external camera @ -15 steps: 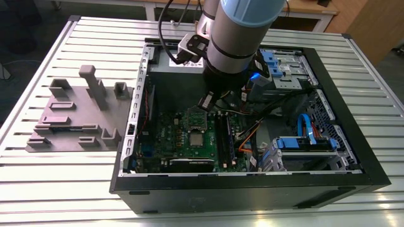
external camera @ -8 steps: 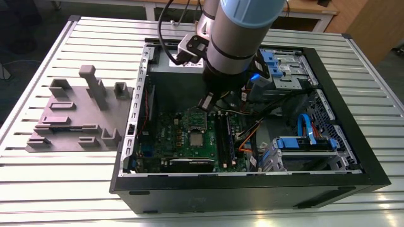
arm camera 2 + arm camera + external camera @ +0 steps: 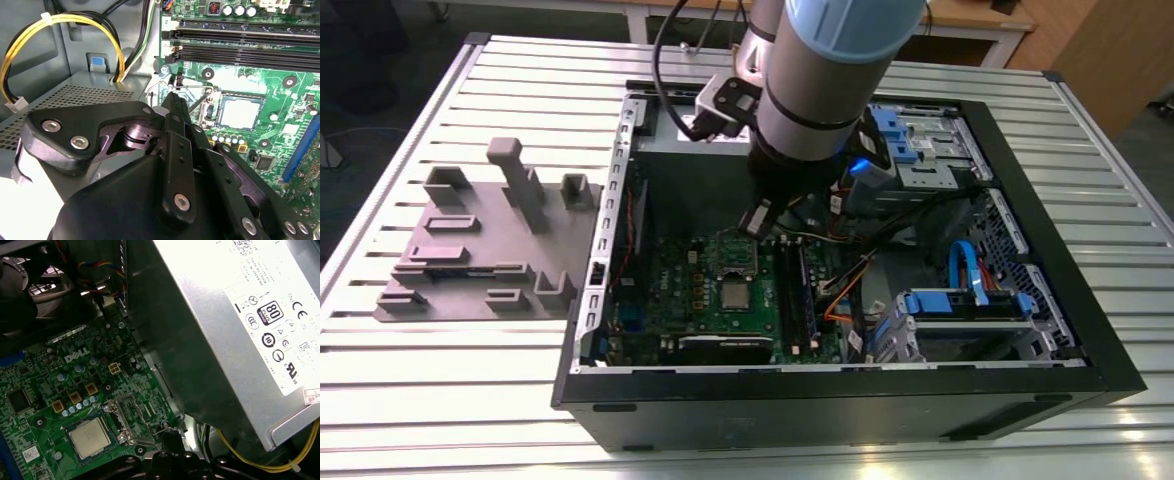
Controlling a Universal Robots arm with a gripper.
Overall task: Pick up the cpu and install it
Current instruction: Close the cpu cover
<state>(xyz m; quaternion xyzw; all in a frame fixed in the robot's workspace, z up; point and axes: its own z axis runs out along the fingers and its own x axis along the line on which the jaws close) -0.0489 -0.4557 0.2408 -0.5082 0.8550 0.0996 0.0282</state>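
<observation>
Jaws hidden; cpu (image 3: 89,437) (socketed) in case (image 3: 854,410).

Count: one cpu (image 3: 90,438), one motherboard (image 3: 707,300), one power supply (image 3: 240,325), one open case (image 3: 854,400), one grey fixture plate (image 3: 480,250), one arm (image 3: 821,90).

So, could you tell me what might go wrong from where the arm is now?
The cpu lies in its socket with the load frame up, so a nudge could shift it on the contacts. The gripper sits close beside that frame and the lever wire and could snag them. The yellow cables hang near the arm.
</observation>
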